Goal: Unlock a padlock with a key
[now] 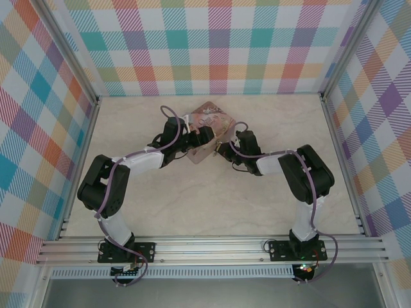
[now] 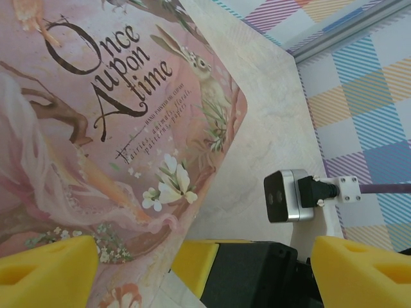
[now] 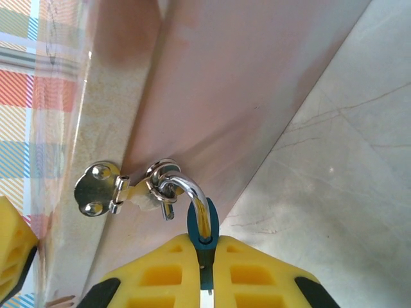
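Note:
The blue padlock (image 3: 194, 224) hangs by its chrome shackle (image 3: 191, 190) from the ring of a metal hasp (image 3: 103, 189) on the side of the pink tin (image 3: 244, 83). My right gripper (image 3: 205, 247) is shut on the padlock's body, its yellow fingers (image 3: 160, 273) pressed to both flat sides. In the top view it sits at the tin's near right corner (image 1: 228, 146). My left gripper (image 2: 205, 276) stands open wide at the tin's near left (image 1: 200, 138), one finger (image 2: 45, 269) above the illustrated lid (image 2: 96, 115). The key is out of view.
The tin (image 1: 209, 123) lies at the middle back of the beige table (image 1: 192, 199). The right arm's wrist camera (image 2: 289, 196) and black gripper body (image 2: 257, 276) lie between my left fingers. Checked walls (image 1: 205, 45) enclose the table on three sides.

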